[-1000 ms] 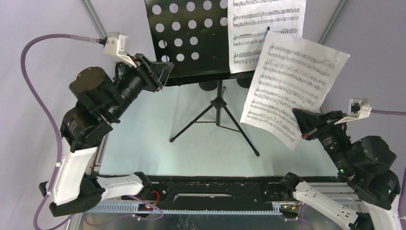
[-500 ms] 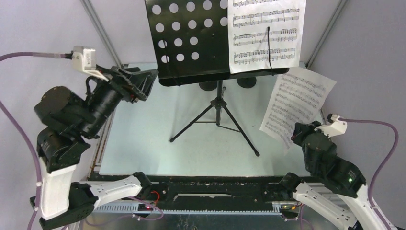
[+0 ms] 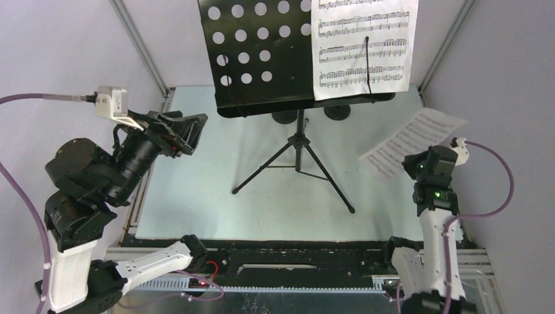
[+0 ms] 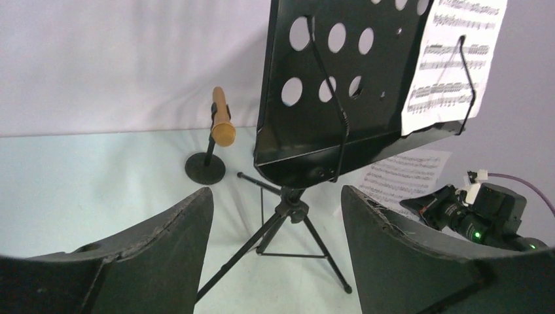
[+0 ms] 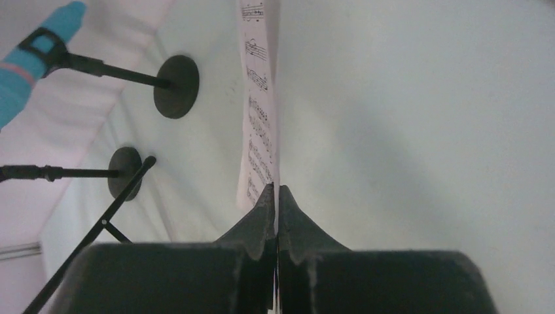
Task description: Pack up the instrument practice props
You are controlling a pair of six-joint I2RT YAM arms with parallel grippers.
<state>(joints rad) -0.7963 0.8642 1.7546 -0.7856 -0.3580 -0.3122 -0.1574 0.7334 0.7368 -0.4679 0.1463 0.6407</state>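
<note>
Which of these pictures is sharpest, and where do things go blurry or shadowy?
Top view: evenly lit and sharp, the black music stand leaving hardly any shadow on the pale table. Left wrist view: stand crisp, the left fingers near the lens dark and slightly soft. Right wrist view: the light-blue microphone in the corner is blurred, and the right fingers pinching the sheet are near-black.

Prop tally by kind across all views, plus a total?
Music stand: 1
Sheet-music pages: 2 (page on stand, held page in right tool)
Toy microphones: 2 (tan microphone, light-blue microphone)
Round-base holders: 2
Total: 7
</note>
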